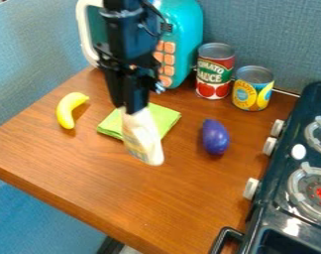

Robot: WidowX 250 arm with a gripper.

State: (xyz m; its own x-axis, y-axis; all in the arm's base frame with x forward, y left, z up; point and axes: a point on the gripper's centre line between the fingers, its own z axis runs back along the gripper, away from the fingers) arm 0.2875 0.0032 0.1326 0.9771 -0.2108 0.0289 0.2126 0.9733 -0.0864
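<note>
White bottle-like object (144, 140) in the camera view, pinched at its narrow upper end between the fingers of the claw (131, 108), wider end downward and slightly tilted, beneath the black arm (126, 34). Behind it in view, a folded green cloth (164, 118) on the wooden counter (123, 183); contact between object and counter impossible to tell. Step in hand, by judgement: object grasped, release not yet made. Next move, by judgement: to call for a steady pinch and control of the tilted lower end, with room kept from the purple eggplant (215, 137) at the right. Yellow banana (68, 109) well apart, to the left of the cloth.

Containers: red-labelled can (215, 72) and yellow-labelled can (252, 89), both upright, side by side at the back; metal tops visible, contents hidden. Teal toy microwave (187, 37) with orange buttons (166, 58), beside the red-labelled can; contents impossible to tell. Dark toy stove (292, 163) along the right edge, with pale knobs (270, 146) and a burner (312, 193).
</note>
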